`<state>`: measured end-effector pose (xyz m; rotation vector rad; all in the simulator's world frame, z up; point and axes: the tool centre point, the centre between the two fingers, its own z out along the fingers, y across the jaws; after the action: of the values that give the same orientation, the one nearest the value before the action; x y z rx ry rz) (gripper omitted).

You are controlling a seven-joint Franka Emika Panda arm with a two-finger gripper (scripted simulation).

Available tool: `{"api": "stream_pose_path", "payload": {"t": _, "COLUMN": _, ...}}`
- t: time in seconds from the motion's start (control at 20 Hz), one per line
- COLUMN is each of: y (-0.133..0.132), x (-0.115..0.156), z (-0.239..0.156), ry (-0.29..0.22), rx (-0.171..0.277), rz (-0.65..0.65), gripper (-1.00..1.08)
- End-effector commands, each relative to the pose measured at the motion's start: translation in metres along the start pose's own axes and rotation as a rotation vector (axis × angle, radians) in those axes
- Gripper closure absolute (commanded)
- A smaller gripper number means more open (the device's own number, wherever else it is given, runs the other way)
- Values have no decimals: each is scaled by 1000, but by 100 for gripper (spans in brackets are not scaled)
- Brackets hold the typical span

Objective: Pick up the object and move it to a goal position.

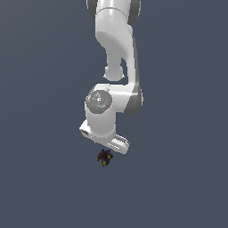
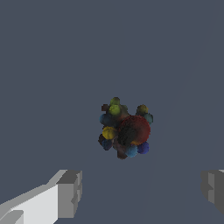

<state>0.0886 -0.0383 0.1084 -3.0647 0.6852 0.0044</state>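
While the jaws gape wide, empty, the object (image 2: 125,129) lies untouched

In the exterior view at least one pincer (image 1: 106,149) finger shows below the wrist

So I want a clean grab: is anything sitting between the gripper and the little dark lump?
Nothing visible does. In the wrist view the lump lies alone on bare grey ground, with the open gripper's two fingers apart and only empty space between them and it.
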Motion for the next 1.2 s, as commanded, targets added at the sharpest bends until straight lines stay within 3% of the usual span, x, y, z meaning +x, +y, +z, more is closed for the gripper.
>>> {"api": "stream_pose_path", "payload": {"t": 0.0, "y": -1, "x": 9, "z": 9, "ry": 1, "rx": 0, "rz": 53, "gripper": -92}}
{"api": "stream_pose_path", "payload": {"t": 0.45, "y": -1, "x": 25, "z": 27, "ry": 3, "rx": 0, "rz": 152, "gripper": -92}}
{"api": "stream_pose_path", "payload": {"t": 0.8, "y": -1, "x": 25, "z": 32, "ry": 2, "rx": -1, "rz": 154, "gripper": -92}}
{"api": "stream_pose_path", "payload": {"t": 1.15, "y": -1, "x": 24, "z": 64, "ry": 3, "rx": 0, "rz": 158, "gripper": -92}}
